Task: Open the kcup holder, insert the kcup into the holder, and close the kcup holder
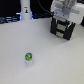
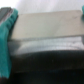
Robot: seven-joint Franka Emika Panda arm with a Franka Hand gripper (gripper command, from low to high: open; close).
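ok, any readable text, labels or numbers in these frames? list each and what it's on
None readable.
White bottle: dark marking, too blurred to read.
Kcup: green top, no legible print.
Kcup holder: no text visible.
Wrist view: blurred, only the tool's green fingers and a pale surface, no lettering.

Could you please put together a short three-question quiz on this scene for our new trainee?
1. True or false: the kcup is already inside the kcup holder.
2. Which stands nearer the exterior view's left: the white bottle or the kcup holder?
3. What colour is the kcup's top?

Key:
1. False; it sits on the white table, apart from the holder.
2. The white bottle.
3. Green.
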